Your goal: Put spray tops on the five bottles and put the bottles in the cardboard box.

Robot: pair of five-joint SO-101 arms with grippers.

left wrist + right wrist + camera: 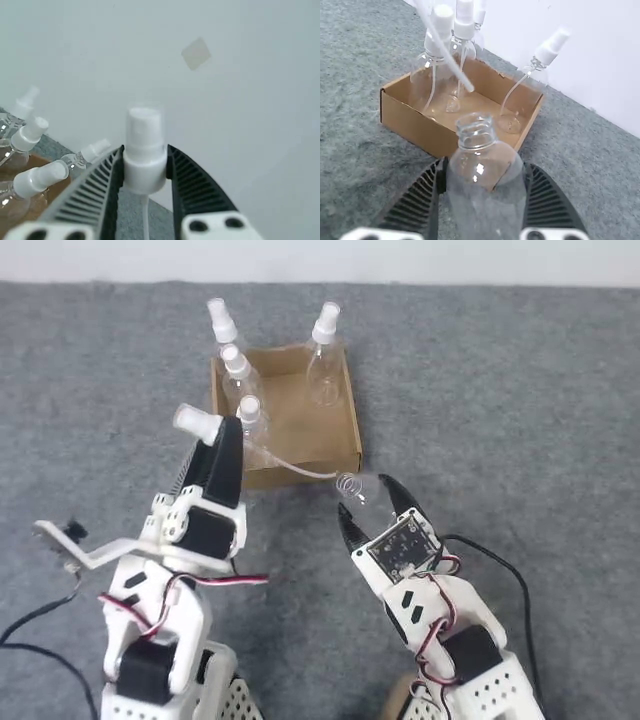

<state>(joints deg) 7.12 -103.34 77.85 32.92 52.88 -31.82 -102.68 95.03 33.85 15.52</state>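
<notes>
My left gripper is shut on a white spray top above the near left corner of the cardboard box. The top's thin dip tube slants down toward a clear uncapped bottle. That bottle sits just in front of the box, and my right gripper is shut on it. In the left wrist view the spray top stands upright between the fingers. In the right wrist view the bottle has its open neck up and the dip tube crosses above it. Several capped bottles stand in the box.
Grey carpet covers the table, with bare room right of the box. Black cables trail beside the right arm's base and near the left arm's base. A white wall rises behind the box.
</notes>
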